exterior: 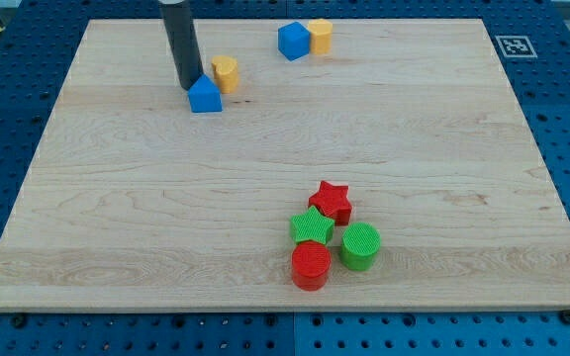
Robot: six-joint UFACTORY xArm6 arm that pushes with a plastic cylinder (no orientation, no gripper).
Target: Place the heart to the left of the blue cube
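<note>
The yellow heart (226, 72) lies in the upper left part of the board. The blue cube (293, 41) sits near the view's top, touching a yellow block (320, 36) on its right. My tip (186, 86) is down at the upper left edge of a blue house-shaped block (204, 96), touching or nearly touching it. The heart is just right of my rod and just above right of the house-shaped block.
A red star (332, 201), a green star (312, 227), a green cylinder (360, 246) and a red cylinder (311, 265) cluster at the lower middle. A marker tag (514, 45) sits at the board's top right corner.
</note>
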